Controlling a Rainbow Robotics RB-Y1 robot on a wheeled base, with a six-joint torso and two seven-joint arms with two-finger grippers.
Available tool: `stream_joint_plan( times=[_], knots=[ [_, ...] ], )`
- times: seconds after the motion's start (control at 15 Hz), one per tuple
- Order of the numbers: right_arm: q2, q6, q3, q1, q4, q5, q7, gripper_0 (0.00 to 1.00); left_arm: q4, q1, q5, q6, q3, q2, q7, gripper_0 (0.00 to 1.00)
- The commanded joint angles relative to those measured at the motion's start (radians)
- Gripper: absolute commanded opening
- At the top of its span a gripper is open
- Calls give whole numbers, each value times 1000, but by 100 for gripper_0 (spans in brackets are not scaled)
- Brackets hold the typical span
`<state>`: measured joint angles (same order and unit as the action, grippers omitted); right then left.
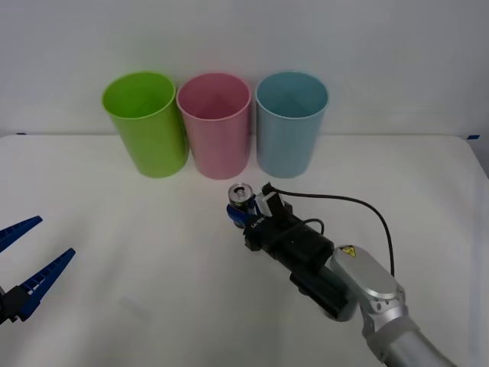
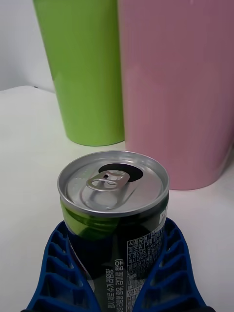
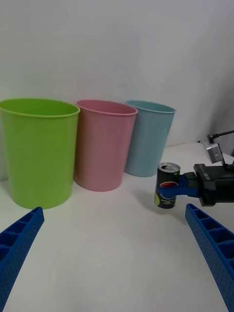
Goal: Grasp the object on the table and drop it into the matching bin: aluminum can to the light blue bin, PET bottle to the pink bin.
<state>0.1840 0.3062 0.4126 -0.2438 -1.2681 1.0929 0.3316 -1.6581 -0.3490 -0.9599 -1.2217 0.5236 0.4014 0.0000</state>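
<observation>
the right gripper (image 1: 239, 211) is clamped on the aluminum can (image 1: 243, 196), its blue ribbed fingers (image 2: 171, 273) pressed against both sides of the can's dark body. the can stands upright, silver top and pull-tab facing up, with a red mark showing on its label in the left wrist view (image 3: 167, 186). it sits in the middle of the table (image 1: 153, 252), a little nearer than the row of bins, roughly in front of the gap between the pink bin (image 1: 215, 125) and the light blue bin (image 1: 290, 122). whether the can's base touches the tabletop or is just off it is hard to tell. the right arm reaches in from the near right, a black cable looping over its wrist.

three bins stand upright along the far edge of the table, side by side: a lime green bin (image 1: 145, 122) on the left, the pink one in the middle, the light blue one on the right. the green and pink bins are almost touching; the pink and blue are just apart.

the left gripper (image 1: 24, 253) hangs at the near left edge of the table, well away from the can, its blue fingers (image 3: 212, 246) spread wide apart and holding nothing.
</observation>
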Motion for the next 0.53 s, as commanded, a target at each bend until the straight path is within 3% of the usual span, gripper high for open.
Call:
stream_joint_plan(
  times=[0.07, 0.53],
  knots=[
    [81, -21, -5, 112, -185, -22, -17, 0, 0, 0, 0, 0, 0, 0, 0, 100],
    [278, -24, -123, 373, -571, -108, -54, 0, 0, 0, 0, 0, 0, 0, 0, 100]
  ],
)
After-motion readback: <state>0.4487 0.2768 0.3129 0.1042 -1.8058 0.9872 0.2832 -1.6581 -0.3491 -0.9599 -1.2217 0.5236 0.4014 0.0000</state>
